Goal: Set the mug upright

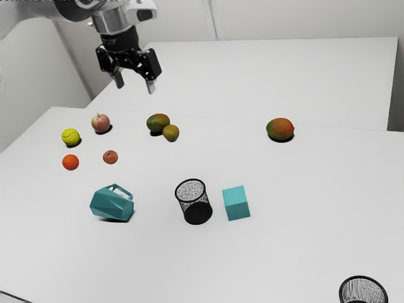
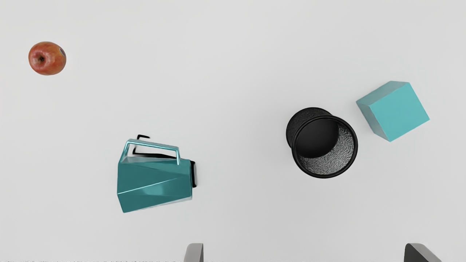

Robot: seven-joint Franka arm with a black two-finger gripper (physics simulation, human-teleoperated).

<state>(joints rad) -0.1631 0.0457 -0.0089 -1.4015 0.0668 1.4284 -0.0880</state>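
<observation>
A teal faceted mug point(image 1: 112, 204) lies on its side on a white table point(image 1: 170, 265), its handle point(image 2: 160, 145) held off the surface along one flank. It is not upright. Neither view lets us say for sure which end is its mouth, so a turn the wrong way could leave it standing upside down.

The slanting facets look to us like the main hazard: flat fingers may meet them unevenly, and the mug could twist or slide out as they close. A finger coming down on the handle might roll the body instead of straddling it. If we let go before the base sits flat, it would likely tip back over.

The neighbours matter too. A black wire-mesh pencil cup point(image 1: 194, 203) stands upright near the mug, with a teal cube point(image 1: 237, 203) just beyond it; a wide, low swing toward that side could knock the cup over. An apple point(image 2: 47, 58) lies off past the handle, and seems less in the way.

Our black two-finger gripper point(image 1: 134, 84) hangs high above the table, well apart from the mug. Its fingers are spread wide — nothing between them, nothing touched.
</observation>
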